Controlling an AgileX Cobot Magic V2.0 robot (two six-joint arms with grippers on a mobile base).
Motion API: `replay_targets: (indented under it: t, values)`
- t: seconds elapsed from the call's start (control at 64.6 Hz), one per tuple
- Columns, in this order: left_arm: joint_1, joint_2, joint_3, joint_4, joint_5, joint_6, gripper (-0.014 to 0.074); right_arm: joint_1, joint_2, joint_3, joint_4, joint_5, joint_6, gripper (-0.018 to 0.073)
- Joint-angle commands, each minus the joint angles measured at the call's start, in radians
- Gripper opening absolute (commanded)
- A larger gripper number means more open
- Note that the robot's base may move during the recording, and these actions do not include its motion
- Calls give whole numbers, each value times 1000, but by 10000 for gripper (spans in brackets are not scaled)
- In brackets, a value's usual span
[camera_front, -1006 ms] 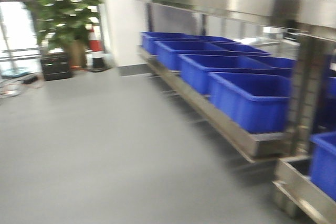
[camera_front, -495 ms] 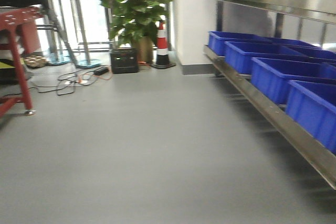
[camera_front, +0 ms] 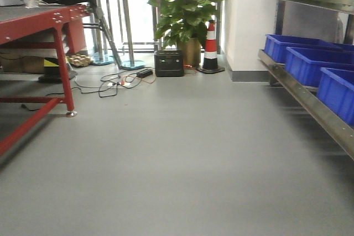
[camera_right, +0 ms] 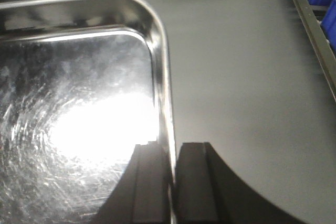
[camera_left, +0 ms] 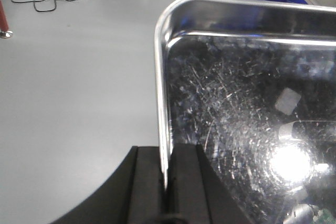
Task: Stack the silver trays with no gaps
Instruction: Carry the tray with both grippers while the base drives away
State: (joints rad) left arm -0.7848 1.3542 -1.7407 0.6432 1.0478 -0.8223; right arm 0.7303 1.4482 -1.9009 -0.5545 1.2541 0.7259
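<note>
Transport step: silver tray hung above grey floor, left gripper and right gripper each clamped on 1 side rim. Next likely needs the stacking spot found, corners squared, level lowering.

a workshop or storage hall is suggested. a bare grey floor is seen, with long steel shelves at the right loaded with rows of blue bins. a red steel desk is set at the left. loose cables, a black box, a striped cone and a potted plant are gathered at the far end.
</note>
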Motion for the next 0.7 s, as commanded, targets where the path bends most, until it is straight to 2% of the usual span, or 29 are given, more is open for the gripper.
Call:
replay_targets:
  t: [0.0,0.681]
  values:
    - [-8,-5,-10,20,-27,-1,-16,1,-13,-10,-26,-33,-3,-1]
    - [-8,-5,-10,20,-27,-1,-16,1,-13,-10,-26,-33,-3,-1]
